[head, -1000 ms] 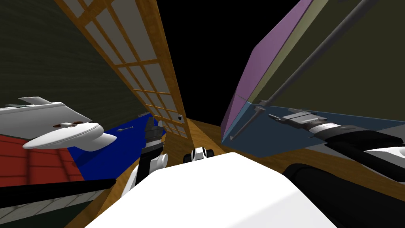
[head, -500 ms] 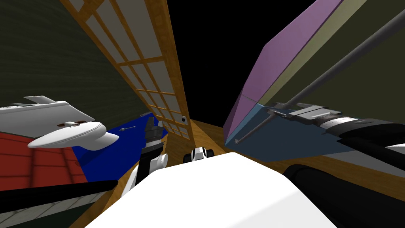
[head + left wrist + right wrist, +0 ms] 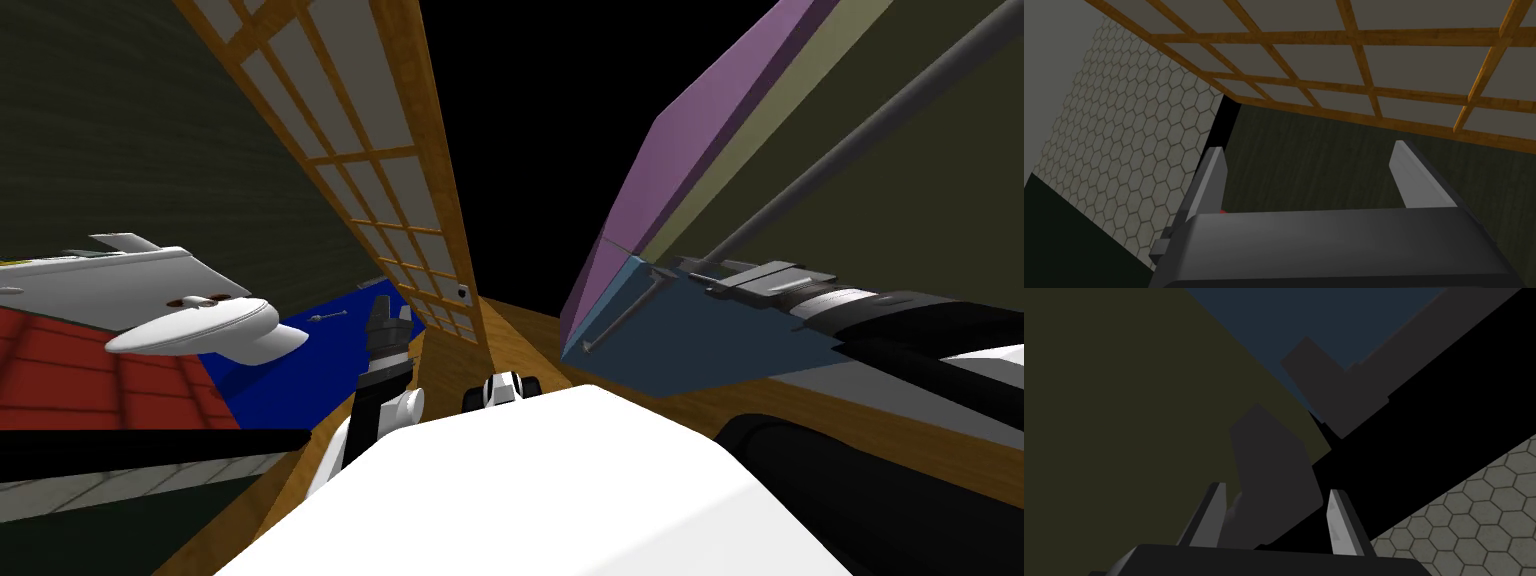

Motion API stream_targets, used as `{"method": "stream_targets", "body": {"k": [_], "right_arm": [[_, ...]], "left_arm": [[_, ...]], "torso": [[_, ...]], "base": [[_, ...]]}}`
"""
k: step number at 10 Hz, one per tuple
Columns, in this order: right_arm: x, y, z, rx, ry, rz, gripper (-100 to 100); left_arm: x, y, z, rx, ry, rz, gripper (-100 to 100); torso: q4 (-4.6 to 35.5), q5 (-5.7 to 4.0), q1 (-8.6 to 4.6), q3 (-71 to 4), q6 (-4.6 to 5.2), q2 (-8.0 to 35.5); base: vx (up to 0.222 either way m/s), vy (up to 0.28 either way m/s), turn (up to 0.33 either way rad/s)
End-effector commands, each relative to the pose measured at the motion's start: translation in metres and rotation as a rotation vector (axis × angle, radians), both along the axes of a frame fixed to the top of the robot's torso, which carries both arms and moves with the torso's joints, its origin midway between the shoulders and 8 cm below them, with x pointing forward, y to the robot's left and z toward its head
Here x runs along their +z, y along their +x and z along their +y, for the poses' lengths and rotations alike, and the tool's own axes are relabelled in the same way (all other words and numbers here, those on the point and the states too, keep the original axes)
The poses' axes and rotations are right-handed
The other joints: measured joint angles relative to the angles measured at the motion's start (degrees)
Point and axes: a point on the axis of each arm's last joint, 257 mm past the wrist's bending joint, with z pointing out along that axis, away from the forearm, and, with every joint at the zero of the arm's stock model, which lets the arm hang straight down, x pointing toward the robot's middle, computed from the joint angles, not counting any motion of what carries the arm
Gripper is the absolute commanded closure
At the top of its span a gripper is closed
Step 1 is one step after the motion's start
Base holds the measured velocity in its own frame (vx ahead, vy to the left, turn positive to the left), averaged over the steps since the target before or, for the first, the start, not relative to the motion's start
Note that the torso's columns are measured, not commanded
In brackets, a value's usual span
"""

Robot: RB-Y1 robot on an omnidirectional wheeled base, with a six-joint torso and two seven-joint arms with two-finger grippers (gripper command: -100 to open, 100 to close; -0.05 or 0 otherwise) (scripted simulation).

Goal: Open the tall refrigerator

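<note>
Right gripper (image 3: 1275,489) is closed on the handle (image 3: 860,140), whose dark foot is pinched between the fingers. At 2 o'clock the fridge (image 3: 930,200) is seen: an olive door crossed by the long grey bar, with a purple edge (image 3: 690,130) and a blue lower panel (image 3: 720,340). A second ago this gripper was placed lower, over the blue panel. Left gripper (image 3: 1309,147) is held wide open at 9 o'clock.
</note>
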Motion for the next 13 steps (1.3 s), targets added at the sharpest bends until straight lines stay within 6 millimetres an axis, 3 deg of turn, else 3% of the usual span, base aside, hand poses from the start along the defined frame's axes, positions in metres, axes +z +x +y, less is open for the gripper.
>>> {"method": "stream_targets", "body": {"k": [1, 6, 7, 8, 9, 10, 11, 13], "right_arm": [[-0.002, 0.013, 0.041, 0.102, 0.004, 0.010, 100], [0.001, 0.034, 0.114, 0.288, -0.005, 0.016, 100], [0.000, 0.031, 0.104, 0.255, -0.003, 0.007, 100], [-0.001, 0.032, 0.143, 0.357, 0.013, 0.010, 100], [-0.002, 0.032, 0.144, 0.361, 0.013, 0.013, 100], [0.001, 0.029, 0.175, 0.440, 0.026, 0.006, 100], [-0.001, 0.029, 0.179, 0.456, 0.025, 0.015, 100], [0.004, 0.018, 0.235, 0.608, 0.046, 0.000, 100]], "left_arm": [[0.000, 0.000, 0.000, 0.000, 0.000, 0.000, 0], [0.000, 0.000, 0.000, 0.000, 0.000, 0.000, 0], [0.000, 0.000, 0.000, 0.000, 0.000, 0.000, 0], [0.000, 0.000, 0.000, 0.000, 0.000, 0.001, 0], [0.000, 0.000, 0.000, 0.001, 0.000, 0.001, 0], [0.000, 0.000, 0.000, 0.001, 0.000, 0.001, 0], [0.000, 0.000, 0.000, 0.001, 0.000, 0.001, 0], [0.000, 0.000, 0.000, 0.001, 0.000, 0.001, 0]], "torso": [[0.04, 0.08, 0.06, -0.09, 0.21, -0.14], [-0.16, 0.27, 0.25, -0.52, -0.07, -0.75], [-0.27, 0.22, 0.36, -0.55, -0.22, -0.84], [-0.33, 0.32, 0.46, -0.91, -0.10, -1.36], [-0.28, 0.43, 0.21, -1.05, -0.03, -1.42], [-0.29, 0.29, 0.03, -0.98, -0.11, -1.29], [-0.15, 0.29, -0.20, -0.87, 0.03, -1.08], [-0.01, 0.13, -0.53, -0.57, 0.19, -0.65]], "base": [[-0.369, -0.112, -0.005], [-0.352, -0.126, 0.014], [-0.154, -0.068, 0.016], [-0.046, -0.137, -0.333], [-0.014, -0.149, -0.250], [0.033, -0.173, -0.346], [0.030, -0.147, -0.203], [0.022, -0.218, -0.401]]}}
